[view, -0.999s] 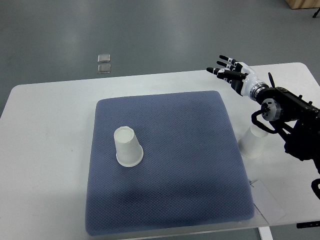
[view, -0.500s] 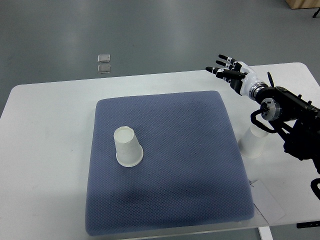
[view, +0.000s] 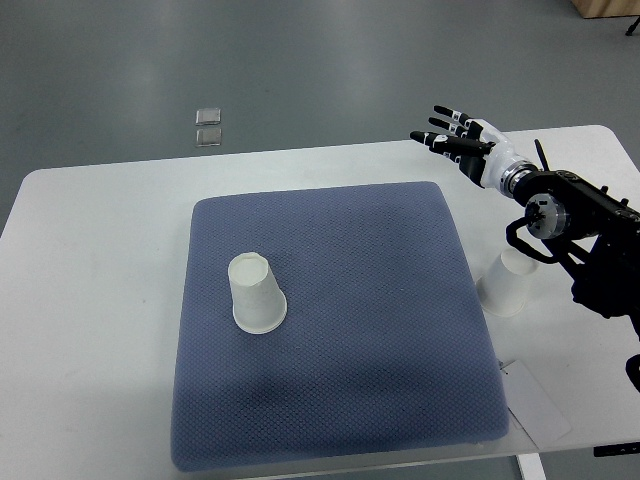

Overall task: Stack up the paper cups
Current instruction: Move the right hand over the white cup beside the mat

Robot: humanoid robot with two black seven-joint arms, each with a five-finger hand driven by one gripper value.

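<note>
Paper cup (view: 257, 293) upside down on blue mat (view: 340, 330) — white table (view: 90, 300), grey floor (view: 300, 60) — right hand (view: 462, 142) spread, empty.

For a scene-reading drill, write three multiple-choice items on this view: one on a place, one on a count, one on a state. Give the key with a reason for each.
1. Where does the cup beside the right arm stand?
A. on the blue mat
B. on the bare white table, right of the mat
C. on top of the other cup

2. How many paper cups show?
A. one
B. two
C. four

3. How is the right hand?
A. fingers spread, holding nothing
B. closed on a cup
C. pressed flat on the mat

Key:
1 B: the right cup sits on the white table, just off the edge of the blue mat.
2 B: that one plus the upturned cup on the mat.
3 A: the right hand hangs above the table's far edge, fingers extended, clear of both cups.
</note>
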